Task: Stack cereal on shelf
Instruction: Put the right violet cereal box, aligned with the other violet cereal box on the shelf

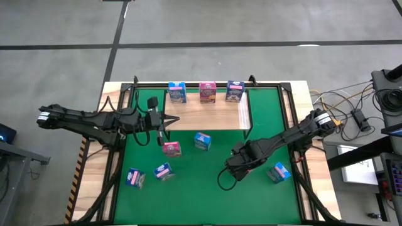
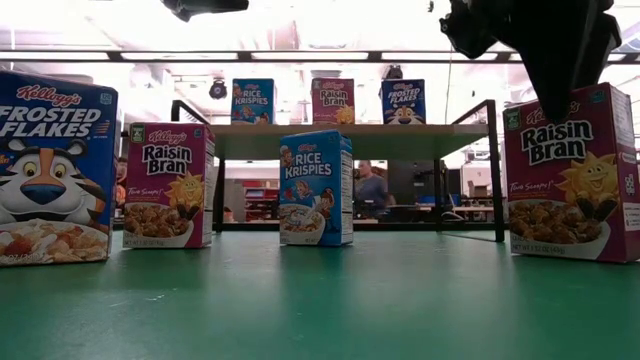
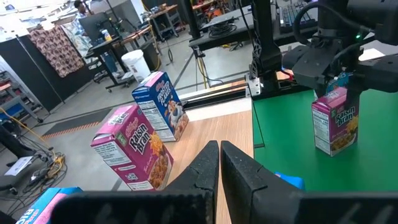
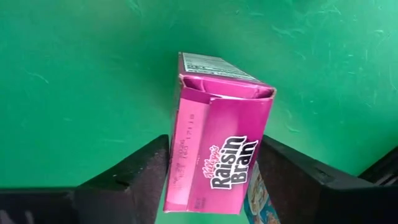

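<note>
Over the green mat [image 1: 207,182], my right claw [image 4: 214,171] straddles an upright pink cereal box [image 4: 217,143], fingers spread on either side of it. My left claw [image 3: 219,165] is pressed shut above the wooden shelf [image 1: 207,113], where three boxes stand: light blue [image 1: 177,92], pink [image 1: 208,91], dark blue [image 1: 235,91].
</note>
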`<action>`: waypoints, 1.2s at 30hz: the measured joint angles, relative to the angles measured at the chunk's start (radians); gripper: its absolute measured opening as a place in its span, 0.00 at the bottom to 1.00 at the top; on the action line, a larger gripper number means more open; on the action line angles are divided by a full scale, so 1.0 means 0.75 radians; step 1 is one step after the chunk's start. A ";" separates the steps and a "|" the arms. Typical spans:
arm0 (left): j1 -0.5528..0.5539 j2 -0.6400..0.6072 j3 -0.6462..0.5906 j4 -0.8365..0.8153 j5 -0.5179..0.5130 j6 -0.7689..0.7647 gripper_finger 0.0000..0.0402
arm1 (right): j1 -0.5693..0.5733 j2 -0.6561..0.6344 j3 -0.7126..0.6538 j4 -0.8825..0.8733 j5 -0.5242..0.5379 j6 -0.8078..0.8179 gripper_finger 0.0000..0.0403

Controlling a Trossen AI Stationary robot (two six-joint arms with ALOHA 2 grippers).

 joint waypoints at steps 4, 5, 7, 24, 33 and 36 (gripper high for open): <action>0.000 0.000 0.000 0.000 0.000 0.000 0.00 | 0.000 0.000 0.005 0.002 -0.001 0.000 0.53; 0.000 0.000 0.000 0.000 0.000 0.000 0.00 | 0.000 0.000 0.006 0.005 -0.001 -0.001 0.52; 0.000 0.000 0.000 0.000 0.000 0.000 0.00 | 0.000 0.000 0.006 0.011 -0.002 -0.009 0.51; 0.000 0.000 0.000 0.000 0.000 0.000 0.00 | -0.001 -0.006 0.007 0.035 -0.029 -0.046 0.45; 0.000 0.000 0.000 0.002 0.000 0.000 0.00 | -0.001 -0.061 0.199 0.033 -0.080 -0.200 0.46; 0.000 0.000 0.000 0.004 0.001 -0.001 0.00 | -0.001 -0.070 0.304 0.028 -0.011 -0.274 0.45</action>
